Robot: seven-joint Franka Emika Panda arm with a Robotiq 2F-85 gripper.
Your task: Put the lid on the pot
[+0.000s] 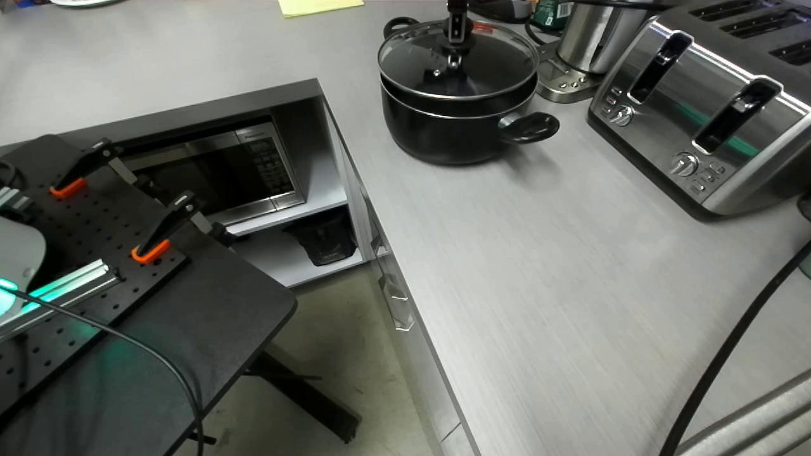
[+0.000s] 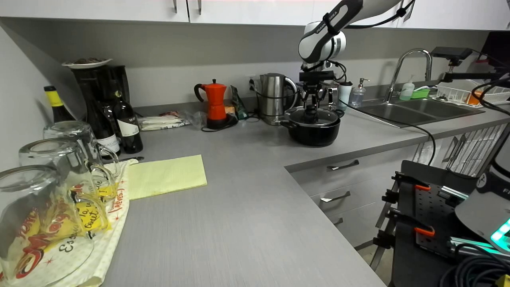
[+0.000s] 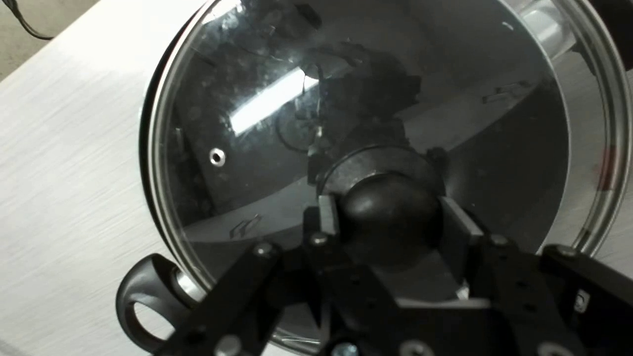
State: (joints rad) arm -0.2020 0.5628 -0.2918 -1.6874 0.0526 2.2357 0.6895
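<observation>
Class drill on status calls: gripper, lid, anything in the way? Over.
Gripper clamped on knob. Lid held above pot, not seated. Nothing seen in between.

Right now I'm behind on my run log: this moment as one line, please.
gripper: closed on knob of lid | lid: over pot, not flush | lid-to-pot contact: unclear | placement: unfinished

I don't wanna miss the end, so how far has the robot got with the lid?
Looks done: the pincer has hold of the lid by its dark knob. In hand: the lid is held over the pot. Left: in the wrist view, the lid appears to poke past one side of the pot, so it probably needs lining up, setting down and letting go.
</observation>
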